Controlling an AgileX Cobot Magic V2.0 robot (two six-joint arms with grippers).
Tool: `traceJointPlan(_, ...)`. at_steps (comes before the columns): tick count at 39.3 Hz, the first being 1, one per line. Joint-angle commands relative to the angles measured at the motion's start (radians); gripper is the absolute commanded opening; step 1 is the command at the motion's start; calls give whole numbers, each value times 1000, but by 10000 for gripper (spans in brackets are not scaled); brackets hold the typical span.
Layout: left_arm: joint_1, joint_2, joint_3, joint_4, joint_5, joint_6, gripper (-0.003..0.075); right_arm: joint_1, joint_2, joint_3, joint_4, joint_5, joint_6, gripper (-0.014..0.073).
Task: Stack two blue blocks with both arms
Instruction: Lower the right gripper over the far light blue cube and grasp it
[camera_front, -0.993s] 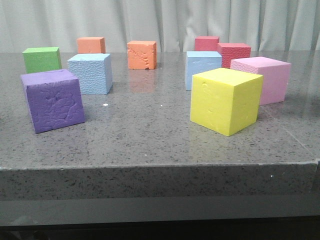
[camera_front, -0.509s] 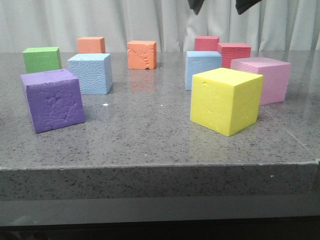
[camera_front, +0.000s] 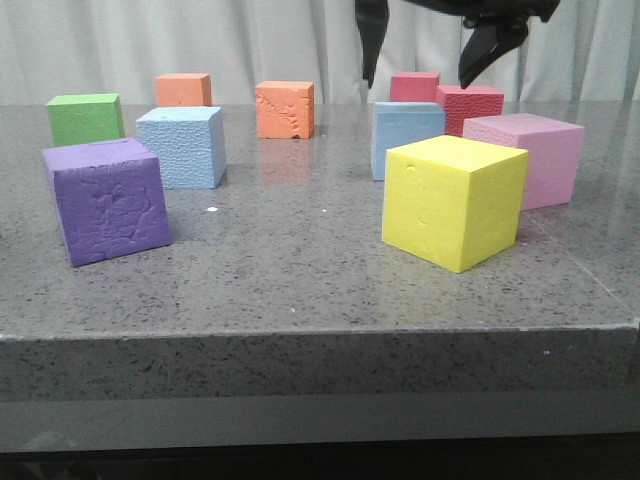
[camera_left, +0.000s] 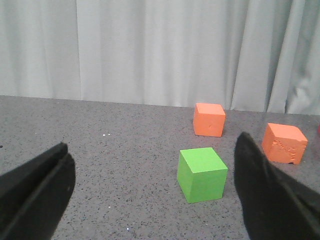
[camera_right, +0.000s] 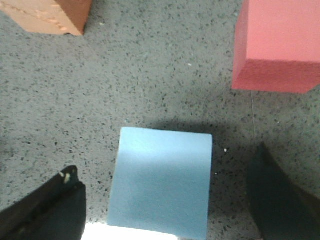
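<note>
Two sky-blue blocks stand apart on the grey table. The pebbly one is at the left, behind the purple cube. The smoother one is at the centre right, partly behind the yellow cube. My right gripper hangs open above the smoother blue block, which lies between and below its two dark fingers, untouched. The left gripper is open over bare table, with the green cube ahead of it. It does not show in the front view.
A green cube, two orange cubes, two red cubes and a pink cube stand around the blue blocks. A red cube sits close beside the right gripper's block. Curtains hang behind the table.
The right gripper has come down into the front view from above, lowering toward the smoother blue block. The cubes have not moved.
</note>
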Motion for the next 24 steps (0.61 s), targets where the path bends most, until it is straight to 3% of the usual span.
traceJointPlan(1, -6, 4, -34, -8, -88, -4, 617, -3, -24, -37, -32, -40, 10, 647)
traceJointPlan(13, -6, 4, -34, -8, -88, -4, 617, -3, 21, -37, -32, -53, 10, 640)
traceJointPlan(24, -6, 4, -34, -8, -88, -4, 617, -3, 11, -37, -31, -52, 10, 347)
